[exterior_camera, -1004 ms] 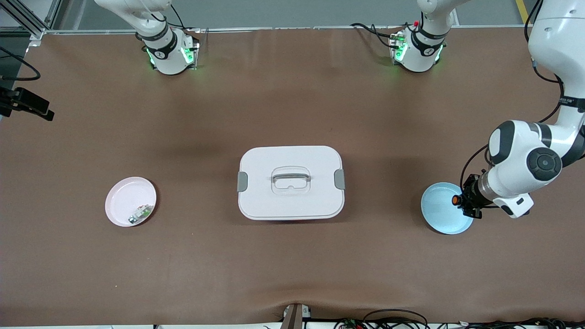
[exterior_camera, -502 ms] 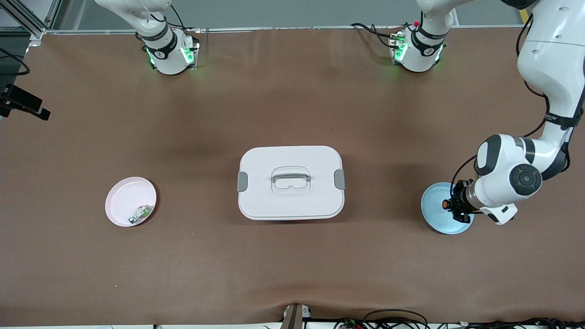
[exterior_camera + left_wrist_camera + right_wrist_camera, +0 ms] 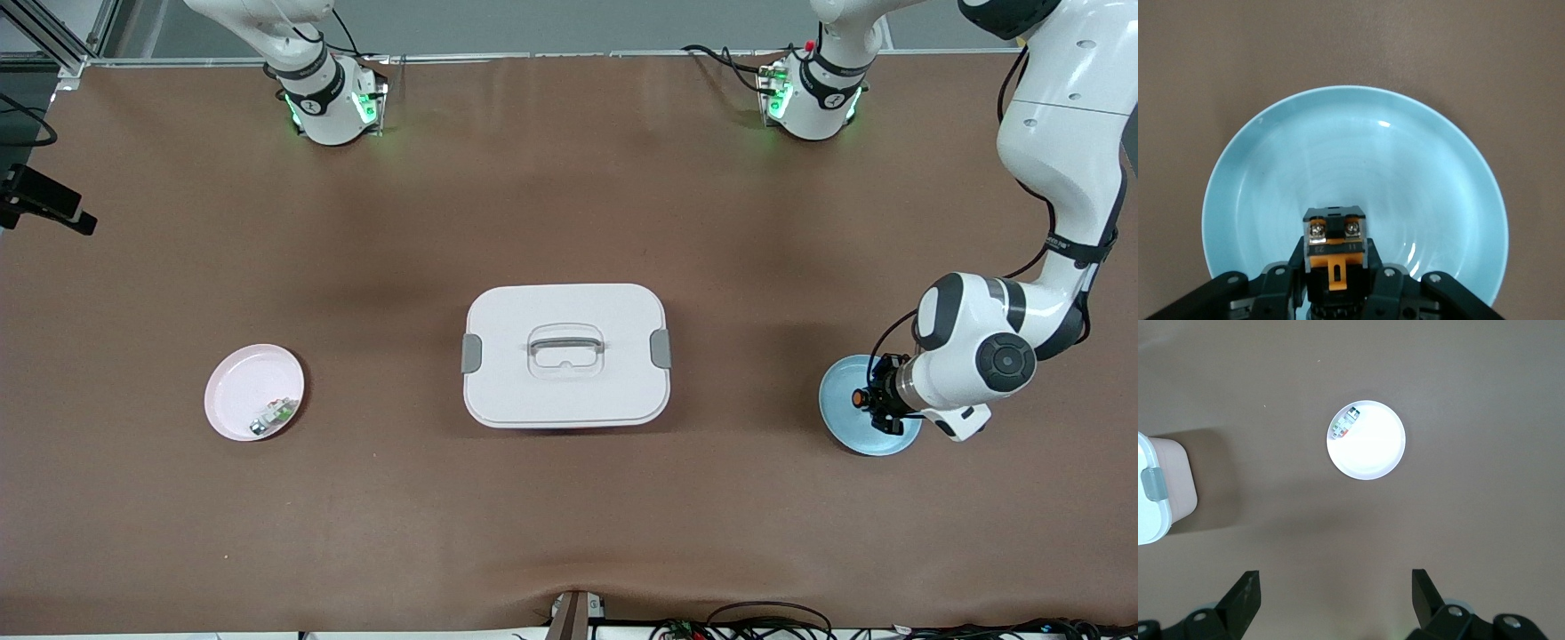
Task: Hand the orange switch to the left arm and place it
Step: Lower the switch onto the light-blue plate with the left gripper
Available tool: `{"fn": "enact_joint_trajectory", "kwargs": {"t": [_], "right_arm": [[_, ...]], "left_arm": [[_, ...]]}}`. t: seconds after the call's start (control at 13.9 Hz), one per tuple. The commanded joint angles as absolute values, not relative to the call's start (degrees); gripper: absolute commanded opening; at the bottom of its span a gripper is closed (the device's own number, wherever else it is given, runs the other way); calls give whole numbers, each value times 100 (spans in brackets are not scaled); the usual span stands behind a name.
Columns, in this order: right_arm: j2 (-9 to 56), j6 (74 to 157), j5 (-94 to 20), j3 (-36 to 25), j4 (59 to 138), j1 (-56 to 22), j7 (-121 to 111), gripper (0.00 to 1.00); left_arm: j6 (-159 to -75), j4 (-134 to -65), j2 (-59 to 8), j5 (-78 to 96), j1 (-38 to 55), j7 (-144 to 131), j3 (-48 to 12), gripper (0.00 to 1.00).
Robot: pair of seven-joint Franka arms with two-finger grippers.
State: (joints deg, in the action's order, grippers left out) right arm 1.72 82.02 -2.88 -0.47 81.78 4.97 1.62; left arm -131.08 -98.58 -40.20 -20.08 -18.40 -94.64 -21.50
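The orange switch (image 3: 860,398), a small black part with an orange end, is held in my left gripper (image 3: 869,402), which is shut on it over the light-blue plate (image 3: 845,425). In the left wrist view the switch (image 3: 1334,248) sits between the black fingers (image 3: 1281,283) above the plate (image 3: 1358,153). Whether it touches the plate does not show. The white box (image 3: 565,356) with grey latches stands mid-table. My right gripper (image 3: 1335,581) hangs open and empty, high over the table near the pink plate (image 3: 1371,453).
The pink plate (image 3: 244,382) toward the right arm's end holds a small white-and-green part (image 3: 276,413). The box's corner (image 3: 1151,513) shows in the right wrist view. Cables lie along the table's edge nearest the front camera.
My left gripper has come down with the switch over the blue plate, with hardly any move sideways. The right arm has hardly moved.
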Motion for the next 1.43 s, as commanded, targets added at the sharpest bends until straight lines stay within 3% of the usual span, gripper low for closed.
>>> {"fn": "enact_joint_trajectory", "kwargs": {"t": [0.0,0.22,0.43,0.5,0.57,0.65,1.08,1.36], "right_arm": [[176,8174,-299,9,8095,527,176,100],[176,8218,-299,18,8095,527,167,100],[167,8227,-299,18,8095,527,176,100],[167,8218,-299,18,8095,527,167,100],[167,8218,-290,18,8095,527,167,100],[167,8218,-290,18,8095,527,167,100],[167,8200,-290,18,8095,527,167,100],[167,8165,-264,18,8103,527,106,100]], "left_arm": [[-13140,-9677,-4131,-2162,-1609,-9598,-1943,8],[-13201,-9668,-4148,-2284,-1608,-9580,-1934,18],[-13210,-9659,-4175,-2391,-1608,-9466,-1934,44],[-13210,-9650,-4166,-2391,-1608,-9466,-1934,58],[-13219,-9633,-4157,-2399,-1608,-9466,-1934,82],[-13219,-9572,-4140,-2399,-1608,-9466,-1934,100],[-13192,-9711,-3579,-2102,-1652,-8872,-1942,100],[-13192,-10387,-2849,-1399,-1617,-6615,-1688,100]]}}
